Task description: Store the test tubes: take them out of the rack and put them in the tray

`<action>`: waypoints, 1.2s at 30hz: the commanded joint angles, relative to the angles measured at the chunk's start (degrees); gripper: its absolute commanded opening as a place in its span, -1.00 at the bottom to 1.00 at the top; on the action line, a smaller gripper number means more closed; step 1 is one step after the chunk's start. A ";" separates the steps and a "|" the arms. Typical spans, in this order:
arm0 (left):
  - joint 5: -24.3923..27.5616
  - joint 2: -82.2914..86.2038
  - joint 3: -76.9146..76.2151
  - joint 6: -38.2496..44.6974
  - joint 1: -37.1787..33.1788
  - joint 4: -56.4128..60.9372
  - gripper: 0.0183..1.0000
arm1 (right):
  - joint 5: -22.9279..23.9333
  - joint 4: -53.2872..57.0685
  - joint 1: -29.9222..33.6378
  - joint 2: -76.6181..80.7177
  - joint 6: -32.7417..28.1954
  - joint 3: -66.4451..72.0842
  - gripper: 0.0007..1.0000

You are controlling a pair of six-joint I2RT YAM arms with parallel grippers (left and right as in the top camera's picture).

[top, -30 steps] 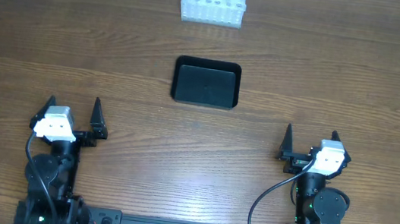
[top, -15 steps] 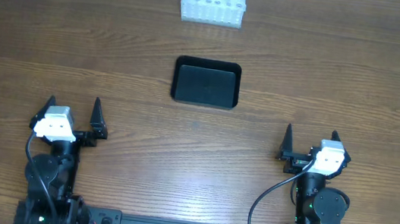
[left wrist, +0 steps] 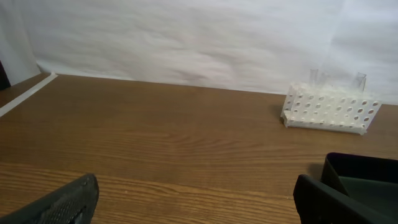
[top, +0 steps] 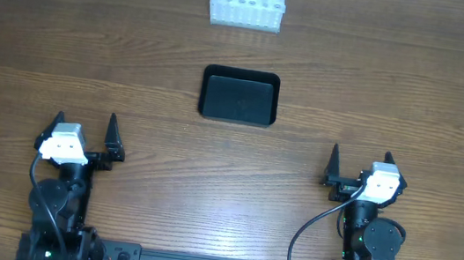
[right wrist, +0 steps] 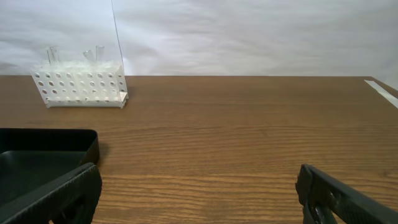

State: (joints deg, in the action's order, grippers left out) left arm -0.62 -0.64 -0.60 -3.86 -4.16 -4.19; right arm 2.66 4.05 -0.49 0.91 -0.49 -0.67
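Note:
A white perforated rack (top: 246,7) stands at the far middle of the wooden table, with clear test tubes (right wrist: 99,53) poking up from it; the rack (left wrist: 329,109) (right wrist: 79,83) also faces both wrist cameras. A black tray (top: 240,95) lies between the rack and the arms, nothing in it; its corner (left wrist: 360,177) (right wrist: 43,152) appears in each wrist view. My left gripper (top: 84,134) rests open near the table's front left, far from rack and tray. My right gripper (top: 361,164) rests open at the front right, holding nothing.
The table is bare brown wood around the rack and tray. A white wall (left wrist: 186,37) backs the far edge. Pale tape (left wrist: 25,93) marks the table's left edge and another strip (right wrist: 382,90) the right.

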 commanded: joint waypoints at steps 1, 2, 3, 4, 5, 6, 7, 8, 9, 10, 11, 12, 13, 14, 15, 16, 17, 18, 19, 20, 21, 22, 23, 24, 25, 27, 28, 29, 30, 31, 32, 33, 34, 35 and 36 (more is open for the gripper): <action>0.13 -2.89 -3.04 0.85 -0.20 0.04 0.99 | -0.28 0.20 0.42 -0.63 -0.42 0.35 0.99; 0.13 -4.44 -4.59 0.85 -0.20 0.04 1.00 | -0.26 0.20 0.42 -0.63 -0.42 0.35 0.99; 0.15 -6.25 -6.32 0.85 -0.17 0.04 1.00 | -0.28 0.20 0.42 -0.63 -0.44 0.35 0.99; 0.17 -8.72 -8.59 0.85 -0.17 0.02 1.00 | -0.26 0.20 0.42 -0.63 -0.44 0.35 0.99; 0.42 -11.47 -11.08 0.81 -0.15 0.00 1.00 | -0.26 0.20 0.42 -0.63 -0.42 0.35 0.99; 0.90 -14.01 -13.38 0.72 -0.07 0.00 1.00 | -0.26 0.20 0.42 -0.63 -0.42 0.35 0.99; 1.33 -16.70 -15.89 0.63 0.09 0.00 1.00 | -0.28 0.20 0.42 -0.63 -0.42 0.35 0.99; 1.55 -19.47 -18.47 0.63 0.39 0.00 1.00 | -0.26 0.20 0.42 -0.63 -0.42 0.35 0.99; 1.64 -22.80 -21.64 0.63 0.98 -0.20 0.99 | -0.28 0.20 0.42 -0.63 -0.44 0.35 0.99; 1.64 -25.62 -24.46 0.63 1.60 -0.63 1.00 | -0.26 0.20 0.42 -0.63 -0.42 0.35 0.99; 1.66 -28.50 -27.39 0.63 2.29 -1.29 1.00 | -0.28 0.20 0.42 -0.63 -0.44 0.35 0.98; 1.68 -31.85 -30.86 0.61 3.26 -2.19 1.00 | -0.28 0.20 0.42 -0.63 -0.42 0.35 0.98; 1.68 -34.77 -33.99 0.61 4.15 -3.17 1.00 | -0.28 0.20 0.42 -0.63 -0.42 0.35 0.99; 1.68 -37.62 -36.96 0.61 5.07 -3.93 0.99 | -0.28 0.20 0.42 -0.63 -0.44 0.35 0.99; 1.68 -40.87 -40.33 0.61 6.16 -4.68 1.00 | -0.28 0.20 0.42 -0.63 -0.42 0.35 0.98; 1.68 -43.50 -43.06 0.61 7.08 -5.20 1.00 | -0.28 0.20 0.42 -0.63 -0.42 0.35 0.98; 1.68 -46.58 -46.21 0.61 8.24 -5.92 1.00 | -0.26 0.20 0.42 -0.63 -0.42 0.35 0.98; 1.66 -48.72 -48.33 0.61 9.07 -6.23 1.00 | -0.26 0.20 0.42 -0.63 -0.42 0.35 0.98; 1.66 -51.52 -51.08 0.61 10.19 -6.47 0.99 | -0.28 0.20 0.42 -0.63 -0.42 0.35 0.98; 1.68 -53.92 -53.22 0.61 11.17 -6.45 1.00 | -0.26 0.20 0.42 -0.63 -0.42 0.35 0.98; 1.68 -56.54 -55.43 0.61 12.37 -6.40 1.00 | -0.28 0.20 0.42 -0.63 -0.42 0.35 0.99; 1.68 -58.71 -57.20 0.59 13.44 -6.40 1.00 | -0.28 0.20 0.42 -0.63 -0.44 0.35 0.99; 1.68 -60.87 -58.80 0.22 14.58 -6.40 1.00 | -0.28 0.20 0.42 -0.63 -0.42 0.35 0.98; 1.68 -62.90 -60.33 -0.02 15.78 -6.38 1.00 | -0.28 0.20 0.42 -0.63 -0.42 0.35 0.99; 1.60 -65.37 -61.99 0.02 17.20 -6.38 1.00 | -0.26 0.20 0.42 -0.63 -0.42 0.35 0.98; 0.55 -69.75 -64.72 -0.13 19.10 -6.64 1.00 | -0.26 0.20 0.42 -0.63 -0.42 0.35 0.99; 0.44 -72.30 -66.38 -1.33 20.06 -7.41 1.00 | -0.28 0.20 0.42 -0.63 -0.42 0.35 0.98; -0.22 -74.53 -67.67 -2.91 20.76 -7.50 1.00 | -0.28 0.20 0.42 -0.63 -0.42 0.35 0.98; -1.31 -77.18 -69.22 -5.35 21.53 -7.45 1.00 | -0.26 0.20 0.42 -0.63 -0.42 0.35 0.98; -2.51 -79.76 -70.90 -7.37 22.14 -7.76 1.00 | -0.26 0.20 0.42 -0.63 -0.42 0.35 0.98; -2.99 -82.07 -72.43 -8.28 22.56 -8.24 1.00 | -0.26 0.20 0.42 -0.63 -0.42 0.35 0.99; -3.34 -84.37 -74.16 -8.74 22.91 -9.07 1.00 | -0.28 0.20 0.42 -0.63 -0.44 0.35 0.98; -3.34 -86.86 -76.13 -8.83 23.23 -10.16 1.00 | -0.26 0.20 0.42 -0.63 -0.42 0.35 0.98; -3.34 -89.22 -78.12 -8.83 23.54 -11.30 1.00 | -0.26 0.20 0.42 -0.63 -0.42 0.35 0.98; -3.34 -92.06 -80.67 -8.83 23.93 -12.74 0.99 | -0.28 0.20 0.42 -0.63 -0.42 0.35 0.98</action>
State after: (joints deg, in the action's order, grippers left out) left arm -2.22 -87.29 -75.72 -9.91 18.92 -15.18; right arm 2.66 4.08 -0.40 0.91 -0.49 -0.67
